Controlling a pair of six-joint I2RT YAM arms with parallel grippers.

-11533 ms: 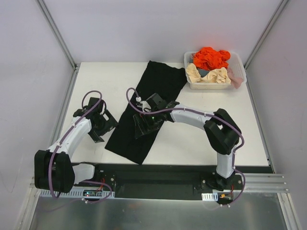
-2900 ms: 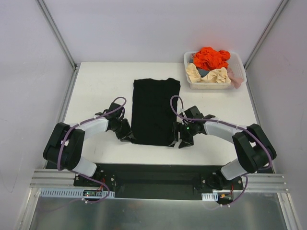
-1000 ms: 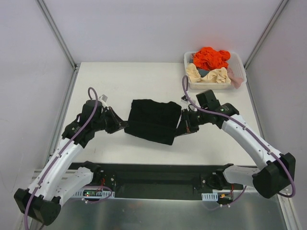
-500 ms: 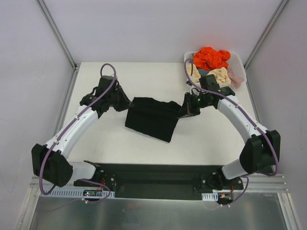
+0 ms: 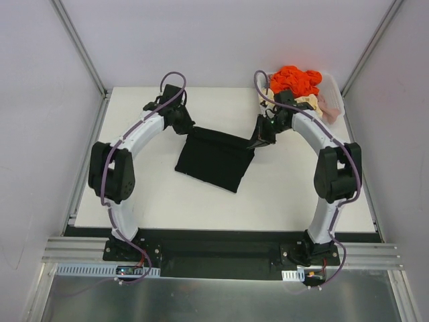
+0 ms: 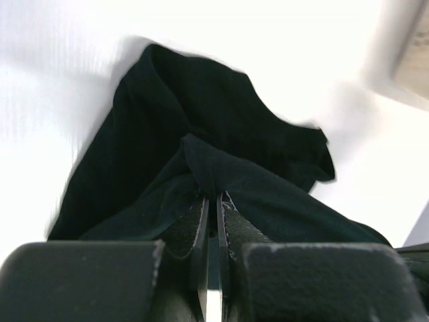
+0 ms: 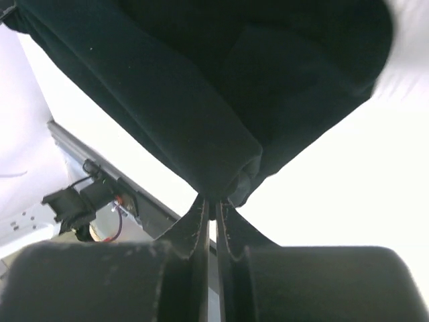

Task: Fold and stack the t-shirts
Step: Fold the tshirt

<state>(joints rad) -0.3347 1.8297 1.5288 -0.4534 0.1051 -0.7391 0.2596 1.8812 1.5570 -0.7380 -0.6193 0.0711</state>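
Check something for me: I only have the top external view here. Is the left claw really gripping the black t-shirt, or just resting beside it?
Observer: Gripping. In the left wrist view the left claw is shut on a raised fold of the black t-shirt.
Operator: And the right one?
Observer: The right wrist view shows the right claw shut on a doubled-over edge of the same shirt.
Operator: Is anything else caught in either grip?
Observer: No. Both wrist views show only black cloth pinched at the tips.
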